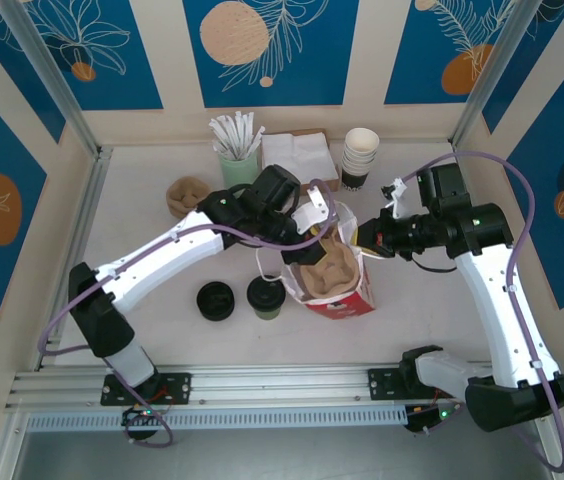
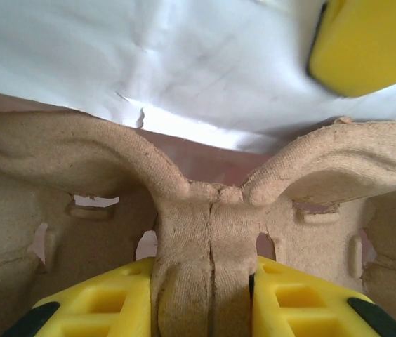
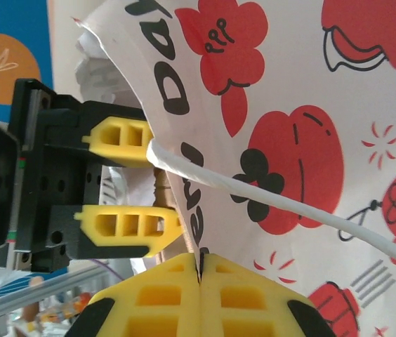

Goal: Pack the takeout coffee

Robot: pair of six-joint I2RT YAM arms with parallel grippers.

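The takeout coffee (image 1: 265, 297), a small cup with a black lid and greenish side, stands on the table left of the red-and-white paper bag (image 1: 347, 300). A brown pulp cup carrier (image 1: 328, 266) sits in the bag's mouth. My left gripper (image 1: 319, 238) is part open around the carrier's middle ridge (image 2: 208, 246), with its yellow fingers (image 2: 100, 309) on either side. On the bag's right side, my right gripper (image 1: 358, 243) is shut on the rim (image 3: 199, 261), holding the bag (image 3: 303, 126) open.
A low stack of black lids (image 1: 215, 300) lies left of the coffee. At the back stand a second carrier (image 1: 187, 195), a green cup of wrapped sticks (image 1: 239, 150), napkins (image 1: 297, 155) and stacked white cups (image 1: 360, 157). The bag's white cord handle (image 3: 254, 189) crosses the right wrist view.
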